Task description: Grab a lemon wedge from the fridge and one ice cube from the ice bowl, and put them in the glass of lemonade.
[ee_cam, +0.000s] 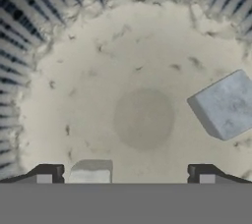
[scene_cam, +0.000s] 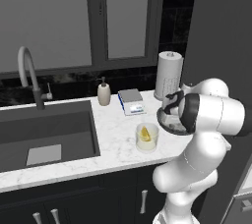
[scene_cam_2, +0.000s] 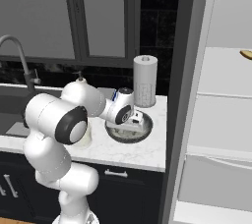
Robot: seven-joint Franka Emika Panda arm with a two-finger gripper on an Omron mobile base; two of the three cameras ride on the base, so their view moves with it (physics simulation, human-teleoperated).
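My gripper [ee_cam: 125, 176] is open and low inside the ice bowl [ee_cam: 74, 70], a dark ribbed bowl with a mottled pale inside. One ice cube [ee_cam: 91, 171] lies between my fingertips [ee_cam: 47, 175], nearer the left one, and nothing is gripped. A second ice cube [ee_cam: 226, 104] rests to the right. In the base views the ice bowl [scene_cam: 167, 122] [scene_cam_2: 129, 133] sits on the counter with my gripper [scene_cam_2: 137, 118] dipping into it. The glass of lemonade [scene_cam: 146, 137] stands left of the bowl with a yellow lemon wedge [scene_cam: 144, 133] in it. The fridge [scene_cam_2: 221, 95] stands open at the right.
A white paper-towel roll [scene_cam: 169, 74] stands behind the bowl. A small scale [scene_cam: 131, 101] and a soap dispenser [scene_cam: 104, 93] sit further left, then the sink [scene_cam: 44, 129] and faucet [scene_cam: 29, 75]. A brownish-yellow piece [scene_cam_2: 246, 54] lies on a fridge shelf.
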